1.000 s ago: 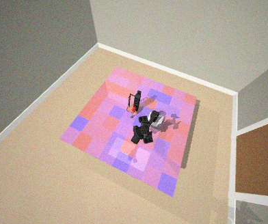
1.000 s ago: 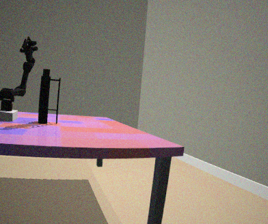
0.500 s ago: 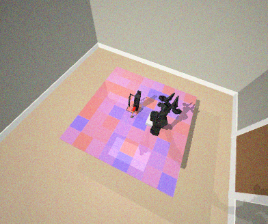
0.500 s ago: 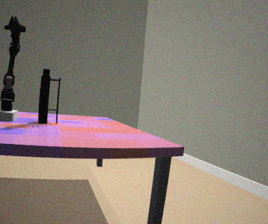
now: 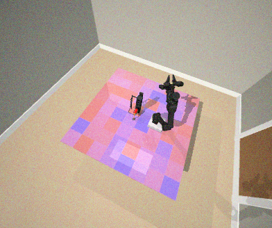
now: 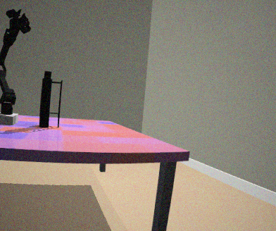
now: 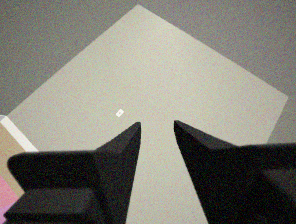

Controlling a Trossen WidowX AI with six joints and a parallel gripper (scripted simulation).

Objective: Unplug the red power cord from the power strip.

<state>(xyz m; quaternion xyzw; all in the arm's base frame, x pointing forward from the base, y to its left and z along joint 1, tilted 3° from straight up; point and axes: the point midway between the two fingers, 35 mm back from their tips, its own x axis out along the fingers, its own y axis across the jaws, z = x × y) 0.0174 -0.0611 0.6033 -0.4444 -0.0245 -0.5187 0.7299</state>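
We find the red plug (image 5: pixel 136 111) low on the dark power strip (image 5: pixel 139 101), which stands upright on the table (image 6: pixel 125 146) near its middle, with a thin cord (image 5: pixel 132 103) looping up beside it. In the side view only the strip's dark column and the thin loop show; the red plug itself is hidden there. Our gripper (image 5: pixel 171 79) is raised high above the arm's white base (image 5: pixel 155 126), well apart from the strip, pointing out sideways. The jaws are partly closed, a narrow gap between the two dark fingers, with nothing between them but wall behind.

The table top is a patchwork of pink, red and violet squares on dark legs. It stands on a tan floor (image 5: pixel 37 188), with grey walls and a white skirting board (image 5: pixel 37 101) running along their foot. At the right, a brown patch is cut off by the frame edge. A small white mark on the wall in the wrist view is too small for us to identify.
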